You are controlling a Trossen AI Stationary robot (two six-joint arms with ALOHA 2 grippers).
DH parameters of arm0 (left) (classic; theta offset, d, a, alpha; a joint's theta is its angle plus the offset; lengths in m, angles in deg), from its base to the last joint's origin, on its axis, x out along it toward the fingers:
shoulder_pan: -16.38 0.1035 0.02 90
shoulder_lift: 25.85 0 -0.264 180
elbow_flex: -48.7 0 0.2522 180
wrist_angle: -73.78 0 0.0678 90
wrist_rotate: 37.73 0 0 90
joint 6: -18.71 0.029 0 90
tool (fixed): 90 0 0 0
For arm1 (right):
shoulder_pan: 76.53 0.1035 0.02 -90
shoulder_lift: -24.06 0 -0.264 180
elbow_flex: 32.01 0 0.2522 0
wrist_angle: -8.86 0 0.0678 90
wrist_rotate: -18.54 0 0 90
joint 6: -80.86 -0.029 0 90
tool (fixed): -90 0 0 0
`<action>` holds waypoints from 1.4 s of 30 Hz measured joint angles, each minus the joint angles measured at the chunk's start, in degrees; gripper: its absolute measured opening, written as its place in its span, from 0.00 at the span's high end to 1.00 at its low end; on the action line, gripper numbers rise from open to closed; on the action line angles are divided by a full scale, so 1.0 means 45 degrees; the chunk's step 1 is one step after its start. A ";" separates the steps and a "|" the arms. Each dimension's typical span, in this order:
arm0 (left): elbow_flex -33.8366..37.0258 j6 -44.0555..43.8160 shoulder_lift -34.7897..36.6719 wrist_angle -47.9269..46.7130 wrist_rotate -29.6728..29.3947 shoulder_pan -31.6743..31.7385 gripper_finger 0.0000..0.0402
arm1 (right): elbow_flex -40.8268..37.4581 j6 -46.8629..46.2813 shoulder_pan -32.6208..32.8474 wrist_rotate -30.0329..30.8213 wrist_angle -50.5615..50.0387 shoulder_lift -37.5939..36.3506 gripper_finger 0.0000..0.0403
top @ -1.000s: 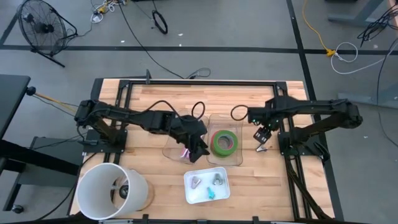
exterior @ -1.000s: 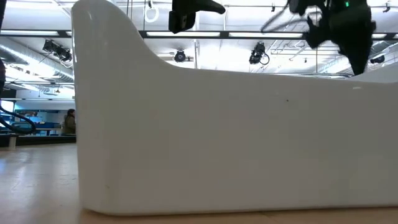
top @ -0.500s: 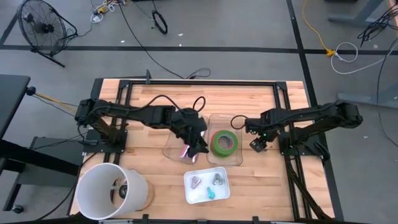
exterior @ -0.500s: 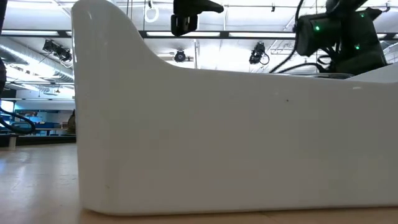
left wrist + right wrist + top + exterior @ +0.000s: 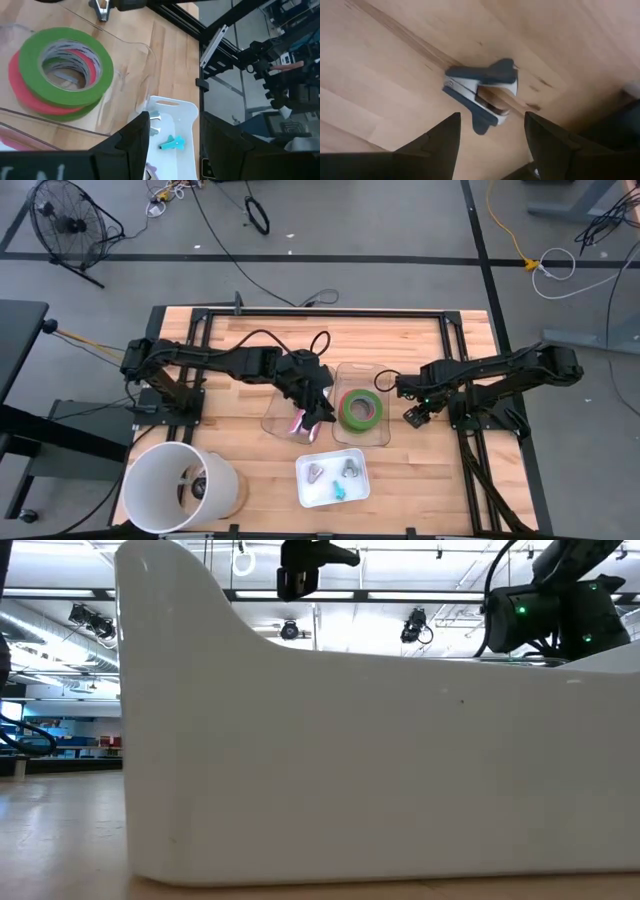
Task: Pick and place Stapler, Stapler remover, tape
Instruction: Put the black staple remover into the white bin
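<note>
Left gripper [image 5: 313,423] has crept toward the clear tray [image 5: 372,437] over the last second, nothing pinched in its half-closed fingers. The tape [image 5: 361,409] sits stacked in that tray. Right gripper [image 5: 414,416] has dropped low beside the tray, fingers spread wide above the staple remover [image 5: 482,93], so that pick looks next.

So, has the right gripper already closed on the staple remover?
No: in the right wrist view the staple remover lies on the bare wooden table, ahead of the right gripper, whose jaws stand apart and empty.
</note>
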 joint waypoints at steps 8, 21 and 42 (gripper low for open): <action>0.0000 -0.0005 0.0000 0.0010 -0.0010 0.0146 0.56 | -0.0024 0.0061 0.0000 -0.0829 0.0448 0.0000 0.45; 0.0000 -0.0146 0.0000 0.0010 -0.0015 0.0157 0.56 | -0.0298 0.0144 0.0000 -0.0498 0.1580 0.0000 0.45; 0.0005 -0.0146 0.0000 0.0024 -0.0071 0.0158 0.56 | -0.2018 -0.0676 -0.0010 -0.0939 0.3459 -0.0018 0.57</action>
